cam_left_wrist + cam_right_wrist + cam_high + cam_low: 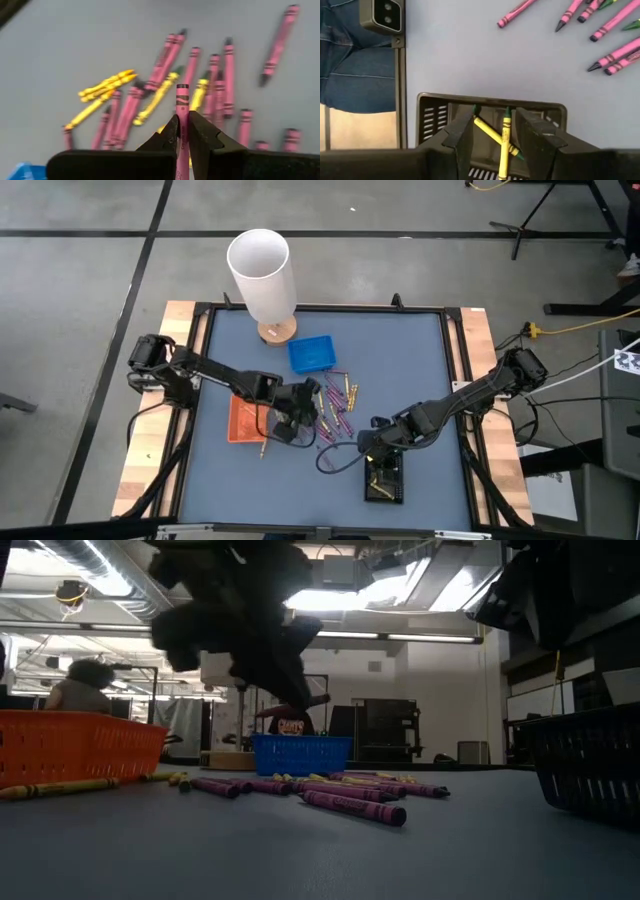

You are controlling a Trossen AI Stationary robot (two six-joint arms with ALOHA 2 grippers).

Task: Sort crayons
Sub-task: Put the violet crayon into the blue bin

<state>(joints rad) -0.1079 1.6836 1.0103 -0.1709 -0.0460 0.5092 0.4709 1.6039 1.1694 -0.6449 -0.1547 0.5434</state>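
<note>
Several pink and yellow crayons [335, 410] lie flat in a loose pile on the blue-grey table, between the blue tray [312, 353] and the black tray [385, 478]. In the low view the pile [340, 790] lies in front of the blue tray. My left gripper [305, 405] hangs over the pile's left side, shut on one pink crayon [182, 107]. My right gripper [492, 135] is open and empty above the black tray [435, 112]. Two yellow crayons [502, 142] lie crossed in that tray. The orange tray [245, 420] sits left of the left gripper. My left gripper pinches the pink crayon's shaft [182, 114] between its two fingertips. The crayon lies across the fingers, and its wrapped end [182, 92] sticks out past them. The fingers slant down over the pile. The crayon is clear of the crayons below.
A tall white cylinder [262, 275] on a wooden base stands at the far edge, beside the blue tray. One yellow crayon [263, 448] lies by the orange tray's near corner. A dark cable [335, 460] loops on the table near the right gripper. A person [85, 685] shows beyond the table.
</note>
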